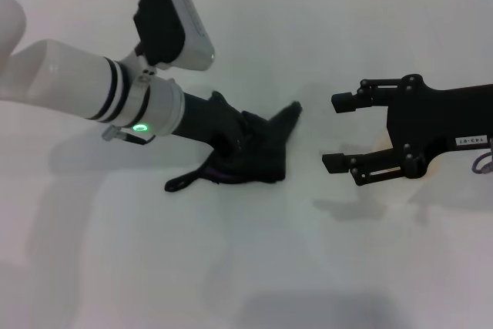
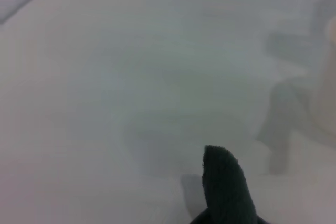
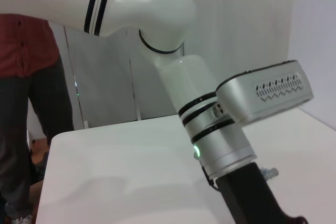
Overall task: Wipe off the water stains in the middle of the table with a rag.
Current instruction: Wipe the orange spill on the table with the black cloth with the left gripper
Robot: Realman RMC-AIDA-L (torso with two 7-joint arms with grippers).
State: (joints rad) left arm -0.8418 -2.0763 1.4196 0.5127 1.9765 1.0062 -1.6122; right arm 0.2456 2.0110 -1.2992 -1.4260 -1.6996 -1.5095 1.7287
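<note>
The rag [image 1: 250,152] lies crumpled mid-desk [image 1: 254,267] under the left tool [image 1: 231,140]; that tool grips it. The right tool [image 1: 339,132] hovers beside, jaws wide, empty. Soft, light cloth: likely bunches; best pinched at its thick centre fold.

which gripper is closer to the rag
Left. The left gripper is down on the rag, gripping it. The right gripper hangs off to the rag's right, jaws open, not touching it.

Soft matt cloth rag [image 1: 250,152] (smooth table [image 1: 254,267]).
</note>
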